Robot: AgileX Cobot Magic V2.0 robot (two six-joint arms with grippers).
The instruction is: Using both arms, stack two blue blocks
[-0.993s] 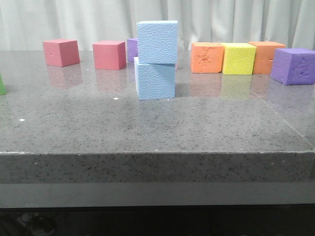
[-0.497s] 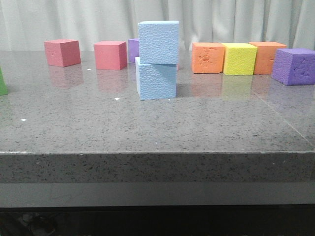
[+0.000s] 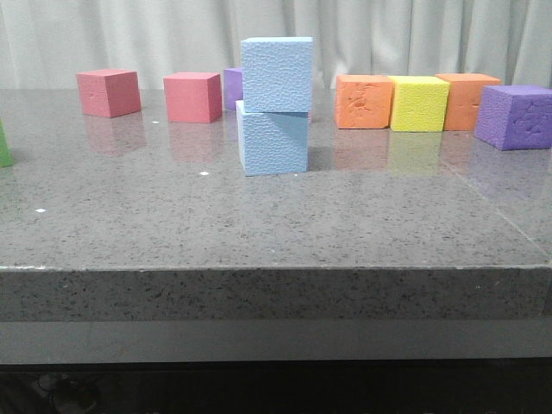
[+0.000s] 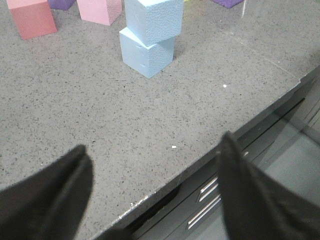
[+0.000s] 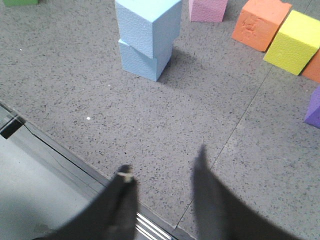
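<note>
Blue blocks: two are recorded, stacked near the middle of the grey speckled table (image 3: 259, 233). The upper blue block (image 3: 276, 74) is set on the lower blue block (image 3: 272, 138), slightly twisted and offset toward the right, so that an edge of the lower cube is left exposed on the left. Neither block is touched by a gripper.

Left gripper (image 4: 150, 195): seen only in the left wrist view, its dark fingers spread wide with nothing between them, held over the near table edge, well apart from the stack.

Right gripper (image 5: 165, 200): seen only in the right wrist view, its fingers parted and empty, likewise held at the near table edge, well apart from the stack.

Other cubes along the back of the table, listed left to right in the front view: red cube (image 3: 108, 92); pink cube (image 3: 191, 96); a purple cube (image 3: 232, 88) partly hidden behind the stack; orange cube (image 3: 363, 101); yellow cube (image 3: 418, 103) touching it; second orange cube (image 3: 467, 99); large purple cube (image 3: 514, 116). A green cube (image 3: 4, 145) is cut off at the left border.
</note>
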